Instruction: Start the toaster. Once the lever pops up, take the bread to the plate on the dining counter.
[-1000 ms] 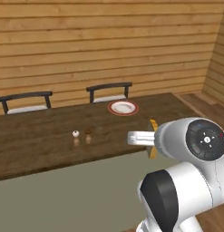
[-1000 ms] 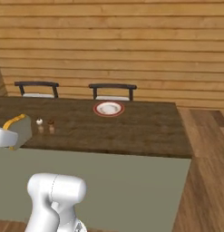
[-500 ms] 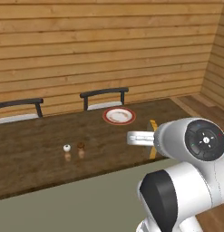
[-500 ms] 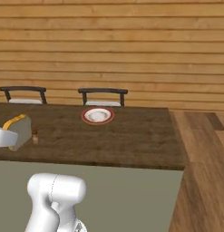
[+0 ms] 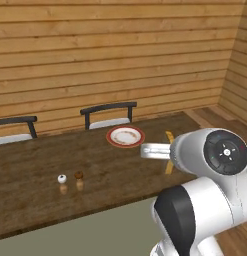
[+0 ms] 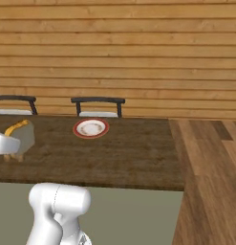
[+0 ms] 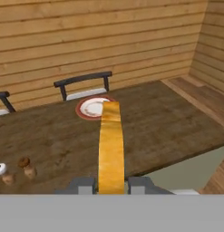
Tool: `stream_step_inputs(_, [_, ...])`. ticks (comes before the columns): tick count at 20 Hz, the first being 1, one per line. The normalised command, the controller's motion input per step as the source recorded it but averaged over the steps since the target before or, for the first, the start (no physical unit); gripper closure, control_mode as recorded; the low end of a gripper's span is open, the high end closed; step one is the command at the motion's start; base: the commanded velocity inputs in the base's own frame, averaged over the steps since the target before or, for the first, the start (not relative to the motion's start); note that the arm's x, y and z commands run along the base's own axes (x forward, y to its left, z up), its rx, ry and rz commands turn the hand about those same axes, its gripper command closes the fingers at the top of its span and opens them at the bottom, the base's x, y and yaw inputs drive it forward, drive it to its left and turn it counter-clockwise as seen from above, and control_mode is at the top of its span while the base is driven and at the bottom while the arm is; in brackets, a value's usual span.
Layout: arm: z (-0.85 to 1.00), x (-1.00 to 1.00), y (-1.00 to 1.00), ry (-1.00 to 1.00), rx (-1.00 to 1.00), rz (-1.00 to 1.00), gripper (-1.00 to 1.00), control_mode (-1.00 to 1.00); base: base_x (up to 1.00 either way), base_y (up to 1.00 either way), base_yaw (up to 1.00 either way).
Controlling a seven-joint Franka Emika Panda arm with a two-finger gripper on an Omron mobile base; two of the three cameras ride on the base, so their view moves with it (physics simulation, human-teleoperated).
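My gripper (image 7: pixel 111 186) is shut on the bread (image 7: pixel 111 144), a slice seen edge-on with its yellow-tan crust pointing away from the hand. The slice hangs above the dining counter (image 7: pixel 154 127), short of the plate (image 7: pixel 93 108), which is round and white with a red rim. From the base, the bread (image 5: pixel 168 150) juts past the white arm, right of and nearer than the plate (image 5: pixel 125 136). On the other side the bread (image 6: pixel 21 134) is at the far left, and the plate (image 6: pixel 91 128) lies beyond it to the right. The toaster and its lever are out of view.
Two small shakers (image 5: pixel 71 182) stand on the dining counter (image 5: pixel 95 165), left of the bread. Two dark chairs (image 5: pixel 108 116) sit behind the counter against the plank wall. The counter ends at the right, where wood floor (image 6: pixel 210 162) begins.
The whole picture has shifted, so the base has driven: plate and chairs have drifted left and closer. The bread stays in the gripper, which holds its pose.
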Motion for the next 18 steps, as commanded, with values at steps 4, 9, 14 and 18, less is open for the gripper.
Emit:
stream_step_inputs(4, [0.00, 0.48, -0.32, -0.07, 0.00, -0.03, 1.00, -1.00, 0.00, 0.00, 0.00])
stream_step_inputs(9, [0.00, 0.50, -0.33, -0.06, 0.00, -0.02, 1.00, -1.00, 0.00, 0.00, 0.00])
stream_step_inputs(14, [0.00, 0.61, -0.31, -0.03, 0.08, 0.00, 1.00, -1.00, 0.00, 0.00, 0.00])
stream_step_inputs(18, [0.00, 0.71, -0.30, 0.00, 0.14, 0.00, 1.00, -1.00, 0.00, 0.00, 0.00])
